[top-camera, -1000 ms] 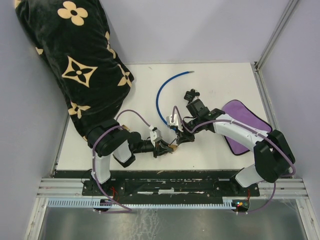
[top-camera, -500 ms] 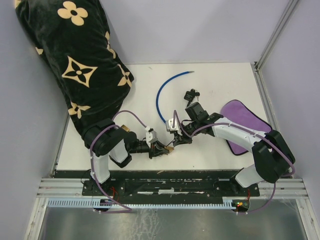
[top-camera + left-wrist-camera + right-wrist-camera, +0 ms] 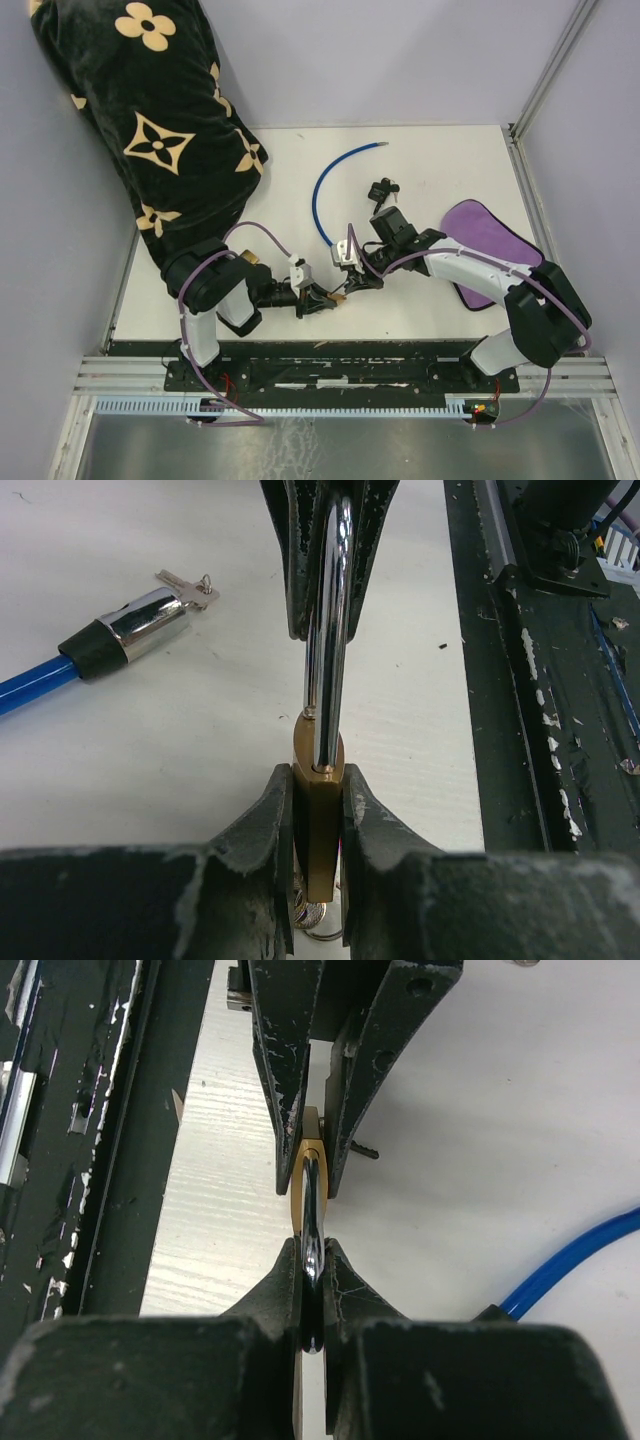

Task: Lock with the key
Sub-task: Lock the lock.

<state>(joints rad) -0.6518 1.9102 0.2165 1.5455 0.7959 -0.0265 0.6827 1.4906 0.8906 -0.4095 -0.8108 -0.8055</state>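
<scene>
- Here, the brass padlock [image 3: 340, 294] is held above the counter [image 3: 450, 160], near its front edge, caught between the two arms.
- The left end effector [image 3: 318, 780] is clenched on the flat faces of the brass body. The right end effector [image 3: 312, 1256] is clenched on the bow of the shackle [image 3: 330, 630].
- The relation that matters is the lock's long axis, which runs straight from one end effector to the other. The body lies toward the left arm and the shackle toward the right, with the two sets of fingers facing tip to tip along that line.
- Seen nearly edge-on from the left wrist, the shackle shows one leg partly behind the other, so I cannot tell whether its free leg is seated in the body.
- The keyway end points back into the left end effector. A wire ring [image 3: 315, 920] shows there under the body and may be a key ring, but whether a key sits in the lock is hidden.
- Some small keys [image 3: 190, 583] lie flat on the counter at the tip of the chrome cable end [image 3: 145, 625] of the blue cable [image 3: 318, 190]. They are off to one side of the padlock's axis and apart from it, and I cannot tell whether they fit this lock.
- Judgement: pushing along the shared axis would close the shackle. Turning a key would need one side to let go, and the right arm looks the nearer to the loose keys.
</scene>
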